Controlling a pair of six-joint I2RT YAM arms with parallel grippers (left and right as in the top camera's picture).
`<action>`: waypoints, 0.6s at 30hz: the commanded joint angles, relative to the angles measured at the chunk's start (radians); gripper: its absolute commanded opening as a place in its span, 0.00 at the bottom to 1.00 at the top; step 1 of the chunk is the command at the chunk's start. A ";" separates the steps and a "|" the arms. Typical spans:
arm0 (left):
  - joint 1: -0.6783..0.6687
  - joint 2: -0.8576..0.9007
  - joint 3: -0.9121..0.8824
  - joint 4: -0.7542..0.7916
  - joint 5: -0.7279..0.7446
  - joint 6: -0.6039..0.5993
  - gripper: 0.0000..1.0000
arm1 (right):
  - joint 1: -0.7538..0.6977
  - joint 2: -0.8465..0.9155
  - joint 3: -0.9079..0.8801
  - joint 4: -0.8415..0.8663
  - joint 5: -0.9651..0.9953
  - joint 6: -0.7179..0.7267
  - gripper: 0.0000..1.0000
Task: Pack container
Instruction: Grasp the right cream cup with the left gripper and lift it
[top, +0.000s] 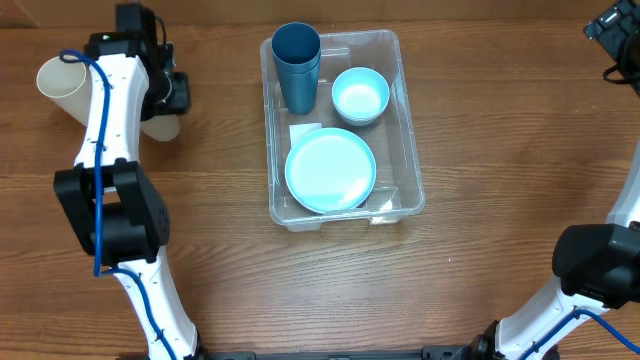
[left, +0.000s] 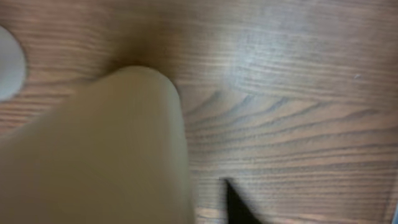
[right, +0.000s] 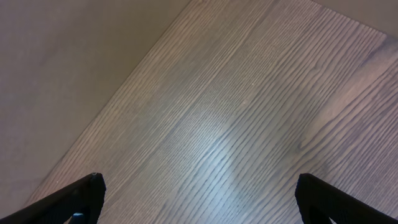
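container (top: 398, 165): mid-surface, plate, bowl and blue cups inside; little room left, so a clumsy drop could knock them.
cream cup (left: 93, 155): at left tool (top: 172, 95).
left tool: grip cannot tell.
right tool (right: 199, 205): spread, empty.

desk (top: 480, 120): brown wood grain | container (top: 398, 150): upright, top centre of frame | cream cup (top: 60, 82): on its side, upper left

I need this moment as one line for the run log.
container: blue cups, bowl, plate inside | cream cup: outside, table beneath | left claw: at cream cup, grip unclear | right claw: open, above table
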 joint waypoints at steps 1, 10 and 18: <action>-0.001 -0.019 0.019 -0.023 0.025 0.019 0.04 | 0.002 -0.017 0.015 0.003 0.004 0.005 1.00; -0.006 -0.146 0.290 -0.274 0.179 0.016 0.04 | 0.002 -0.017 0.015 0.003 0.004 0.005 1.00; -0.238 -0.424 0.439 -0.344 0.277 0.076 0.04 | 0.002 -0.017 0.015 0.003 0.004 0.005 1.00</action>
